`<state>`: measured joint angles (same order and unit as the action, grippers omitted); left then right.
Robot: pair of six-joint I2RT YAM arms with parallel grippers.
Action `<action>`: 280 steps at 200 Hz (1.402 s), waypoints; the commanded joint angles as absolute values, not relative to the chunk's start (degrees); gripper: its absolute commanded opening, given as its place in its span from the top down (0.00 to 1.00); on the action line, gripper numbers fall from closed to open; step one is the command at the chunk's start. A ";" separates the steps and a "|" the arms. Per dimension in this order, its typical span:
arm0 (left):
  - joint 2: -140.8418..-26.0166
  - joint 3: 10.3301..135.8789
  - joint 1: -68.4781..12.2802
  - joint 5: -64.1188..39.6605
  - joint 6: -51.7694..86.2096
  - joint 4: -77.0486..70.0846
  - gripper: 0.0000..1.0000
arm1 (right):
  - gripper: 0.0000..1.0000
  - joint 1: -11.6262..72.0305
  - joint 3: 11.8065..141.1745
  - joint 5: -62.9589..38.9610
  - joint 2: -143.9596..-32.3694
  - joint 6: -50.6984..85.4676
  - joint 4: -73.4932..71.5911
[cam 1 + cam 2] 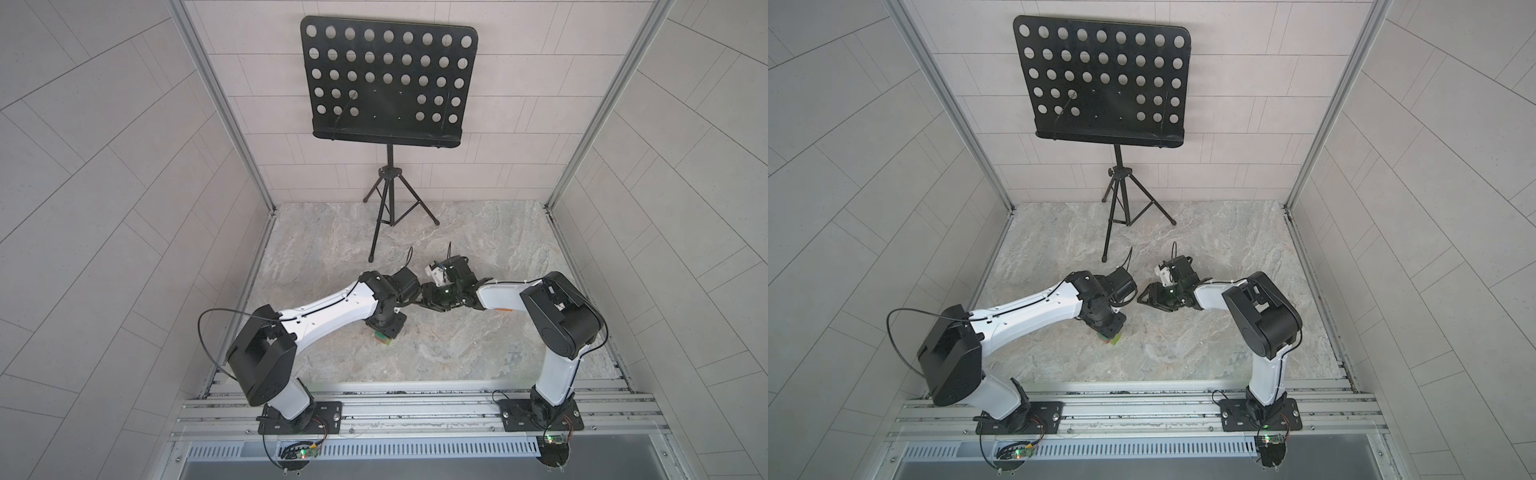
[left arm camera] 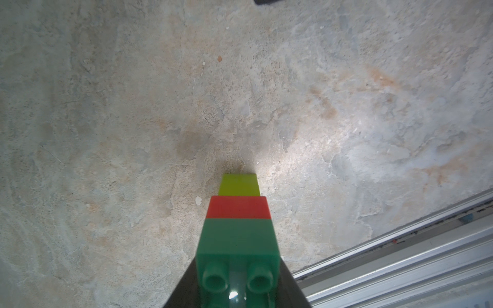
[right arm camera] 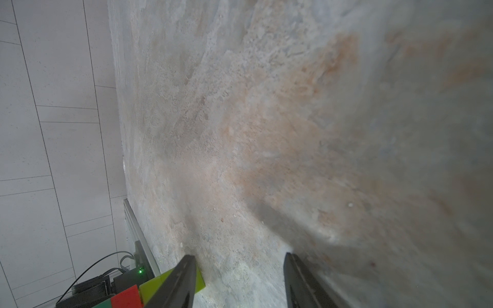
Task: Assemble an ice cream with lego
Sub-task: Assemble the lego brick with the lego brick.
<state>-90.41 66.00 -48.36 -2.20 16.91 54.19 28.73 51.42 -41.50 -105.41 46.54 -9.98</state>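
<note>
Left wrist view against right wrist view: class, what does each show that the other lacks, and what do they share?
Only left wrist: the studs atop the dark green brick and the left hand gripping it. Only right wrist: the right hand, open, the tiled wall and a green light. Both: the lego stack of dark green, red and lime layers, and the stone tabletop.

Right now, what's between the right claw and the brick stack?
Nothing visible. In the right wrist view, one finger of the right gripper overlaps the lime end of the stack, and no gap shows between them.
</note>
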 commanded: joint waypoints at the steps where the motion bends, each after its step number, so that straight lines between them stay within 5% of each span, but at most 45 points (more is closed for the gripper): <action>1: -92.00 64.45 -48.27 -1.52 16.46 53.42 0.96 | 0.40 29.44 51.77 -40.54 -105.74 45.35 -7.04; 176: -99.67 64.70 -48.15 -5.51 13.73 50.98 1.00 | 0.29 32.70 50.84 -58.36 -107.78 52.37 -20.86; 219: -97.26 64.56 -47.88 -4.45 14.91 50.45 0.63 | 0.28 31.66 50.37 -53.39 -105.46 48.46 -15.90; 280: -92.99 64.54 -46.84 -3.52 16.49 49.48 0.40 | 0.21 29.57 47.87 -42.77 -99.38 44.59 -10.76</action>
